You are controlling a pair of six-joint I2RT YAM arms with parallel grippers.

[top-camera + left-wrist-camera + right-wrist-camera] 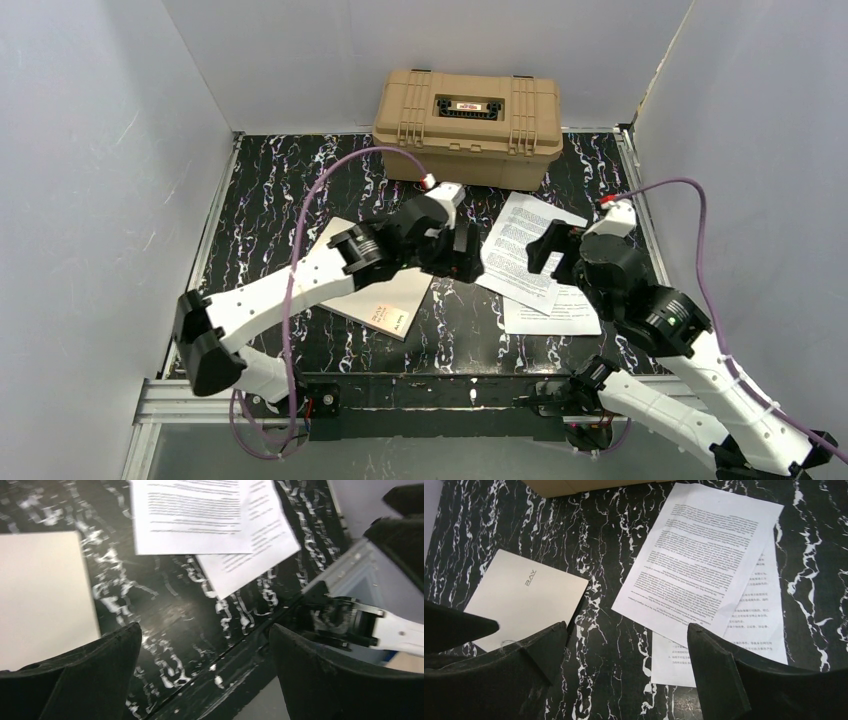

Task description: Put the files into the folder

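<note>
Nothing is held yet. The left claw (462, 252) is seen with its fingers wide apart, hanging above the bare bench (280, 190) between the folder (392, 302) and the files (527, 245). The right claw (548, 252) is likewise spread and empty, poised over the near part of the sheets.

The folder is laid flat and closed, cream cover uppermost, left of the bench's middle and toward the near edge (part of it is hidden under the left arm in the overhead view). The files are found right of the middle, nearer the right edge: at least two printed sheets, overlapped and skewed against each other. A strip of dark bench is left between them and the folder. A tan hard case (465, 110) is set at the far edge, touched by nothing.

The step in hand is judged to be the approach, with no part of the task done. Because the folder is shut, its cover probably has to be lifted first, and a fingertip would have to be worked under the free edge; which edge that is cannot be told. The sheets would then need to be pinched together at a margin, and care is called for, since thin paper lying flat offers little to grip and the lower sheet could be left behind.
</note>
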